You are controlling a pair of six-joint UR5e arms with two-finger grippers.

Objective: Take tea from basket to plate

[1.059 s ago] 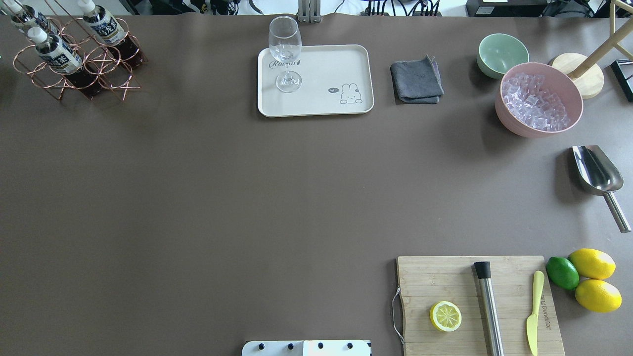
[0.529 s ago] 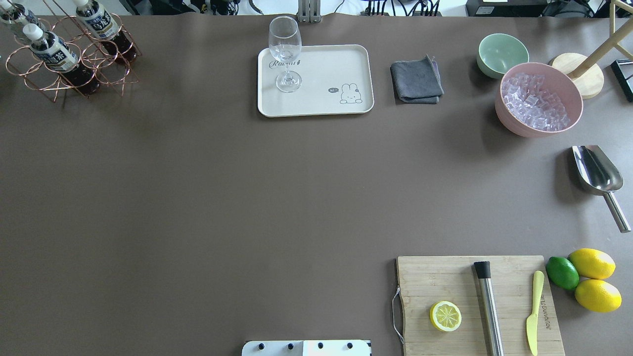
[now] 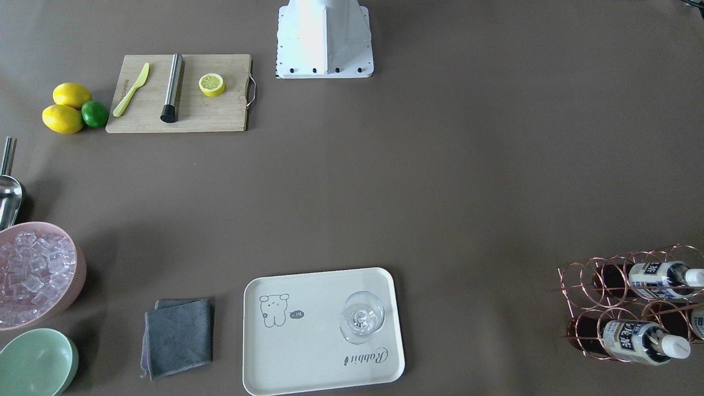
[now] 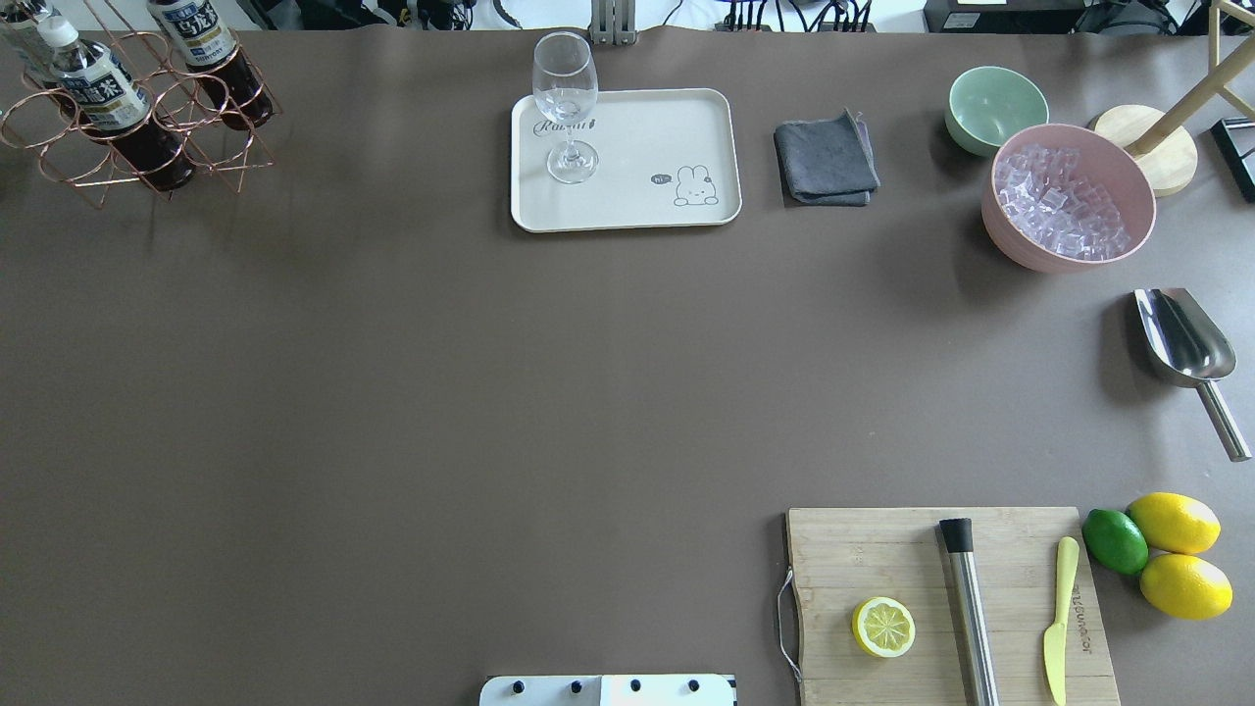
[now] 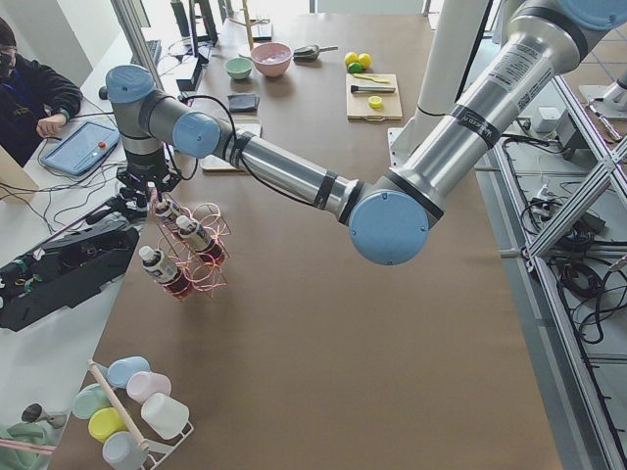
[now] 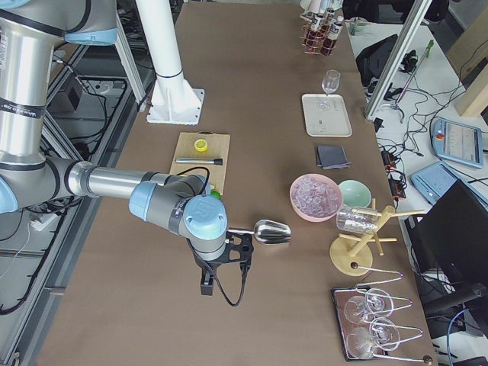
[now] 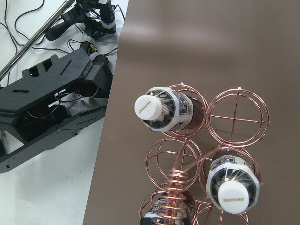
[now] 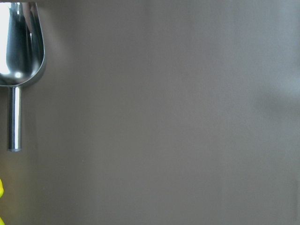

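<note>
The left gripper [image 5: 145, 194] hung just above the basket [image 5: 208, 257] at the left of the side view. Its jaws were closed on the basket's wire handle. The right gripper [image 6: 207, 286] was wide open, low beside a metal scoop [image 6: 272, 232]. Three tea bottles [image 7: 161, 110] sat in the basket's rings, upper left in the overhead view. They were well apart from the plate [image 4: 647, 137], which bore a stemmed glass [image 4: 566, 108].

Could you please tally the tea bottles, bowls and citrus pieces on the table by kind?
Tea bottles: 3
Bowls: 2
Whole lemons: 2
Limes: 1
Lemon halves: 1
Total: 9
</note>
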